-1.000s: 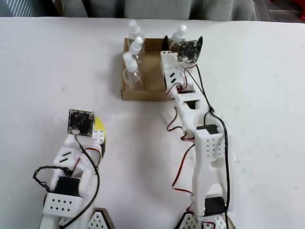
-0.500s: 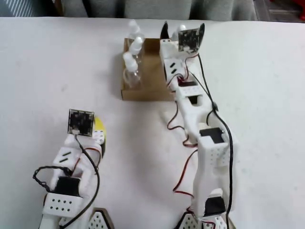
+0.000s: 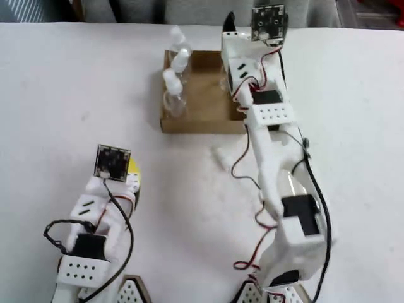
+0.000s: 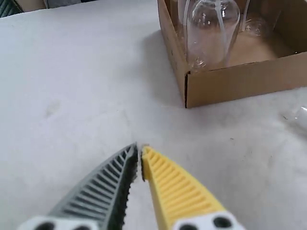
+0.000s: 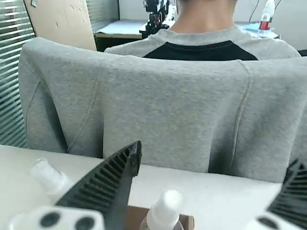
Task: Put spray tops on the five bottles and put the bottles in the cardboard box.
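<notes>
The right arm [image 3: 271, 145] lies over the side of the cardboard box [image 3: 196, 123] nearest to it, so in the high view that part of the box is hidden beneath it. Of its tool, the high view shows a single black finger [image 3: 228, 20] beside the wrist camera board. The right wrist view fills this in. The right tool [image 5: 216, 158] stands wide open and grips nothing, with a white spray top [image 5: 165, 206] low between its fingers and apart from both. That bottle's body is cut off by the frame. A second spray top [image 5: 47, 176] stands off to one side, past one finger.

In the high view, three bottles [image 3: 172, 88] with tops on stand in a row inside the box, along the wall facing the left arm. The left wrist view shows only the clear lower body of the nearest bottle [image 4: 211, 21], by the box's near corner, with its top out of frame.

The left tool [image 4: 139, 149] is closed, grey and yellow fingers together and holding nothing, above the bare tabletop [image 3: 76, 76] and well apart from the box. In the high view, mostly its yellow finger [image 3: 132, 167] shows beyond the camera board.
</notes>
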`<state>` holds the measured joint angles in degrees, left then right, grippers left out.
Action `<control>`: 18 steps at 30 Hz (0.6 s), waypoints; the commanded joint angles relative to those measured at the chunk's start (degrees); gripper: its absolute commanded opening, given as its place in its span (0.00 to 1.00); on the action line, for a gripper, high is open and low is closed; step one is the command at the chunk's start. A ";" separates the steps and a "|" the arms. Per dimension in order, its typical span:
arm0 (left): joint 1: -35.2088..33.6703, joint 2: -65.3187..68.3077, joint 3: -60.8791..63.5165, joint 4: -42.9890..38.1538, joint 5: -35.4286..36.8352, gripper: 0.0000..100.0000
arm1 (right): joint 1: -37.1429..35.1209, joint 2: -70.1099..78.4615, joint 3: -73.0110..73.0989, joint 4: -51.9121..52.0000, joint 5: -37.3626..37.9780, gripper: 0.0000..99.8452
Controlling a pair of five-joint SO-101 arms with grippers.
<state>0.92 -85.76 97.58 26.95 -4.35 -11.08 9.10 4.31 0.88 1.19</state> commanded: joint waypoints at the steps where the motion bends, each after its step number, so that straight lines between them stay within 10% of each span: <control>1: -0.57 -0.75 -0.18 -1.93 -0.62 0.02 | 0.13 -11.82 3.25 5.85 -0.44 0.40; 11: -0.57 -0.75 -0.18 -1.49 -0.70 0.02 | 1.98 -36.18 23.91 20.62 -0.35 0.36; 18: -0.57 -0.75 -0.18 -1.49 -0.70 0.02 | 9.54 -47.87 34.20 28.62 -0.35 0.00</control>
<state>0.92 -85.76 97.58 26.95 -4.35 -5.27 -33.63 37.45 27.25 1.19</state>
